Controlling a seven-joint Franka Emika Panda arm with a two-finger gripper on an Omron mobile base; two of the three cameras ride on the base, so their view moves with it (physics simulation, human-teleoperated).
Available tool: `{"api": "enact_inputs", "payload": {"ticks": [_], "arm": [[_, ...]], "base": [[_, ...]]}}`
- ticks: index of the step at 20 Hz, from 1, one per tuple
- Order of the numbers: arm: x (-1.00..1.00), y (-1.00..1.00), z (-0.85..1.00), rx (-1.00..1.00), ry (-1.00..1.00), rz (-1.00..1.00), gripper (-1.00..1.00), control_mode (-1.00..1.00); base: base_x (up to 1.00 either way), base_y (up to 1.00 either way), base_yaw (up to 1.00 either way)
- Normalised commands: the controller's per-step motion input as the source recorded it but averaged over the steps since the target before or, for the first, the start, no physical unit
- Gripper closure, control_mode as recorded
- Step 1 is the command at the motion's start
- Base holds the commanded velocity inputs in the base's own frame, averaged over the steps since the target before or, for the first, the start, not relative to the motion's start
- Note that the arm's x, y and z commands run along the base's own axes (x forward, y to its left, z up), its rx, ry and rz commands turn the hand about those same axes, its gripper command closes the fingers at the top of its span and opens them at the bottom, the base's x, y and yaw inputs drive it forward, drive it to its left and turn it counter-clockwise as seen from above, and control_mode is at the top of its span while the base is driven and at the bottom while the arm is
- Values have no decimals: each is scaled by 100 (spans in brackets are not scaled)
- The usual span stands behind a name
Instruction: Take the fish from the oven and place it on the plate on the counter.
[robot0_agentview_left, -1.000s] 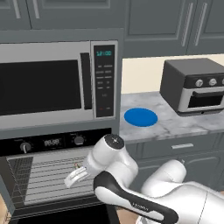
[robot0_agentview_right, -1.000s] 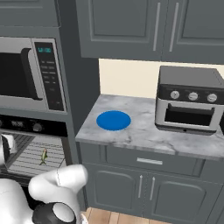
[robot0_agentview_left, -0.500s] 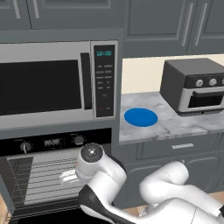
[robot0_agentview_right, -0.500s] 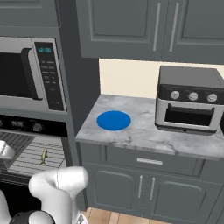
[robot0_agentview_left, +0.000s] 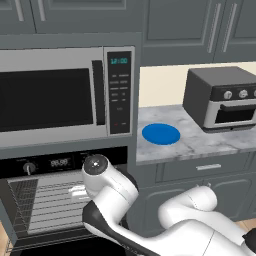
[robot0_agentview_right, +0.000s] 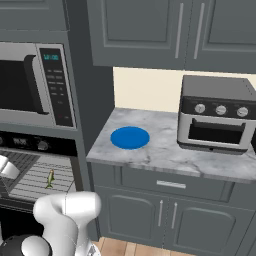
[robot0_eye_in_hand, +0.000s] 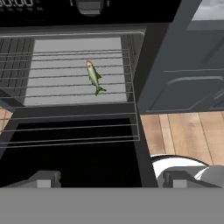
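The fish (robot0_eye_in_hand: 94, 78), a small yellow-green sliver, lies on a wire rack inside the open oven (robot0_eye_in_hand: 78, 52). From the right base view the fish (robot0_agentview_right: 50, 178) sits near the rack's right side, below the oven's control panel (robot0_agentview_right: 30, 144). My gripper (robot0_eye_in_hand: 109, 179) hovers in front of the oven opening, above the lowered door and short of the fish. It is open, its two fingertips (robot0_eye_in_hand: 43, 178) wide apart with nothing between them. The blue plate (robot0_agentview_left: 161, 134) rests on the marbled counter (robot0_agentview_left: 210, 145), to the right of the oven; it is also seen as plate (robot0_agentview_right: 130, 137).
A silver microwave (robot0_agentview_left: 55, 95) hangs above the oven. A dark toaster oven (robot0_agentview_left: 222, 97) stands on the counter right of the plate. The tall cabinet side (robot0_eye_in_hand: 175, 65) borders the oven on the right. Wooden floor (robot0_eye_in_hand: 183, 131) lies below.
The arm's round upper joint has swung left across the oven front. The fish and the plate have not moved.
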Motion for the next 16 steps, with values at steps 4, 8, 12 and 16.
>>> {"api": "enact_inputs", "payload": {"ticks": [4, 8, 12, 16], "arm": [[15, -26, -1, -3, 0, 0, -100, -100], [21, -20, -15, -5, -1, 0, -100, -100], [18, -15, -22, 0, -2, 2, -100, -100], [49, -1, -21, 0, -2, 9, -100, -100]], "base": [[0, 0, 0], [0, 0, 0], [0, 0, 0], [0, 0, 0]]}}
